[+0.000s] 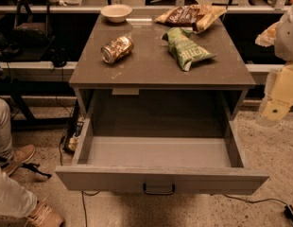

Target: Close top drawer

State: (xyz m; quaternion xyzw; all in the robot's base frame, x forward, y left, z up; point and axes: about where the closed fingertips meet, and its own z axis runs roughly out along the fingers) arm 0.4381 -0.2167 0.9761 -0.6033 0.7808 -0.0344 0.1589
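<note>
Currently the top drawer (158, 151) is pulled fully out and empty, lying left of and below the pincer (277, 100). Its long front, with the handle (159, 189), runs crosswise. The pincer is spread. It hangs off the desk's (151, 67) right edge. We judge the push must go front-to-back.

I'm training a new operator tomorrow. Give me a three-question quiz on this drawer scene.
1. True or false: the top drawer is pushed shut.
2. Which sits nearest the back left corner of the cabinet top? A. can B. bowl C. green chip bag
3. Fill in: the gripper hangs at the picture's ____ edge, apart from the drawer's handle.

Key: 1 false; 2 B; 3 right.
</note>
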